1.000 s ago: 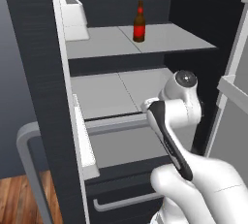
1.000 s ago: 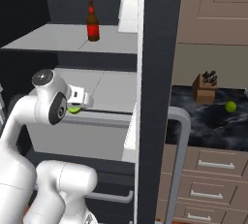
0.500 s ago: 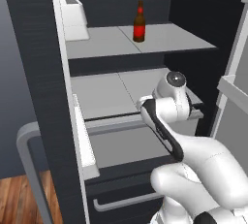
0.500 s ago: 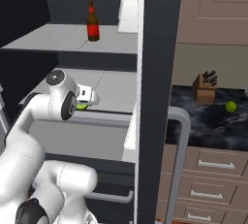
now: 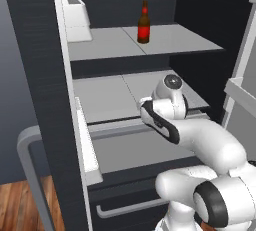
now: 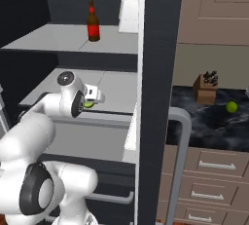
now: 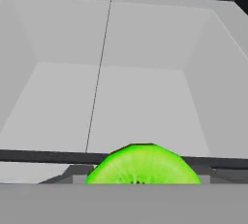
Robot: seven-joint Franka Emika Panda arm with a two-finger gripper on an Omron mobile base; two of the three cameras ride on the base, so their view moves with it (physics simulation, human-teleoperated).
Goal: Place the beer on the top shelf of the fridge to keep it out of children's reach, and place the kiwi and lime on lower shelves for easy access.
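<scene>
The kiwi (image 7: 143, 166) is seen in the hand view low and centred, its bright green cut face turned toward the camera, right at the gripper's tip; in the right base view a sliver of green (image 6: 89, 105) shows at the gripper (image 6: 93, 97). The gripper is judged to be clamped on the kiwi, jaws drawn in on it, though the fingers themselves show only in part, one on each side of it. The fruit is carried just at the front lip of the middle shelf (image 5: 107, 95), one of the lower shelves of the fridge (image 6: 154, 48), and the pale flat slab runs on ahead of it to the back wall.

The relation that matters is forward and slightly down: the open shelf lies straight ahead of the held kiwi, with the dark front edge of the shelf crossing just under it. That edge is judged to be the thing to clear before the fruit is lowered. The seam of the shelf runs a little to one side of the kiwi in the hand view, and bare surface is seen on both sides of it, so ample room is judged to be available.

The beer (image 5: 144, 23) stands upright on the top shelf (image 5: 170, 37), well above the arm. The lime (image 6: 231, 106) rests on the counter (image 6: 204, 121) outside the fridge, near a knife block (image 6: 205, 87), well apart from the gripper.
</scene>
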